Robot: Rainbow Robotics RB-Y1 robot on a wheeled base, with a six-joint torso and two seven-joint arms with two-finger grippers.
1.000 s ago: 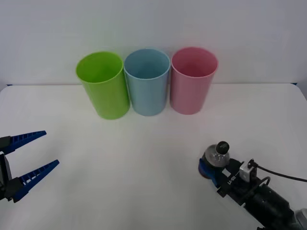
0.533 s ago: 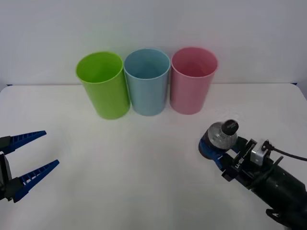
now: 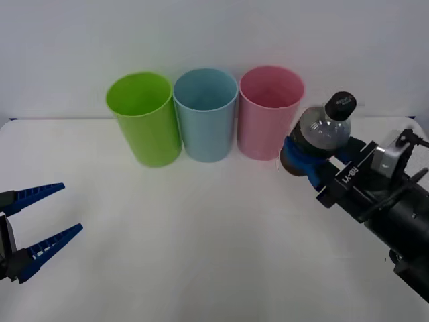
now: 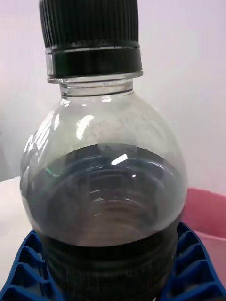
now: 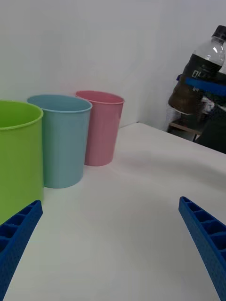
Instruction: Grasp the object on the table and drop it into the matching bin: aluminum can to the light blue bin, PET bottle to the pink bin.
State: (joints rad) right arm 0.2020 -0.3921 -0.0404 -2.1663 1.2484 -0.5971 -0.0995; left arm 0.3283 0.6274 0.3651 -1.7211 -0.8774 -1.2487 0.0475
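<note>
My right gripper [image 3: 310, 153] is shut on the PET bottle [image 3: 326, 129], a small clear bottle with dark contents and a black cap. It holds the bottle in the air just right of the pink bin [image 3: 269, 111], near rim height. In the right wrist view the PET bottle [image 4: 106, 178] sits between the blue fingers [image 4: 28, 268], with the pink bin [image 4: 205, 211] behind. The light blue bin [image 3: 206, 114] stands left of the pink one. My left gripper [image 3: 40, 229] is held open in the air at the table's left. The left wrist view shows the pink bin [image 5: 102, 127], light blue bin [image 5: 62, 138] and raised PET bottle [image 5: 200, 70].
A lime green bin [image 3: 143, 117] stands leftmost in the row along the back of the white table [image 3: 201, 228]. The three bins touch or nearly touch each other. A pale wall rises behind them.
My right gripper has lifted the bottle off the table and carried it up and back toward the pink bin. The left arm has not moved.
</note>
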